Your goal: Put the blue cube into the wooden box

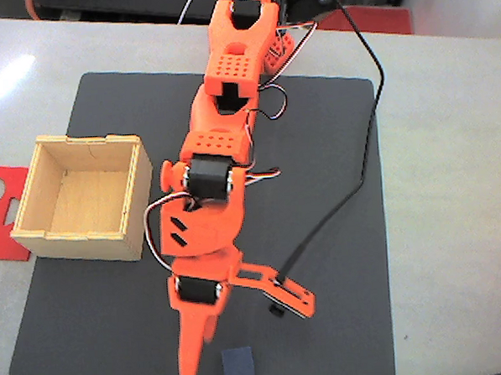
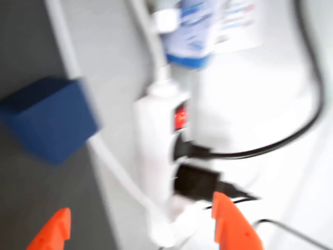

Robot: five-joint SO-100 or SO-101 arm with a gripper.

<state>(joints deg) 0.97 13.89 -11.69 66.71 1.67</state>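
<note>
Fixed view: wooden box [image 1: 85, 196] at dark mat's [image 1: 337, 233] left edge, empty. Gripper [image 1: 233, 340] near front edge, jaws spread wide, holding nothing. Blue cube [image 1: 238, 364] just beside fixed finger, at front edge. Risk: nudging cube off mat if fingers descend off-centre; wrist view blurred, cube [image 2: 49, 120] left of centre.

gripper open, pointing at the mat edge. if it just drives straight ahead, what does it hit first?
Probably not the blue cube: in the wrist view it sits left of the line between the open gripper fingers. The white power strip lies ahead, though depth is unclear in the blur.
</note>
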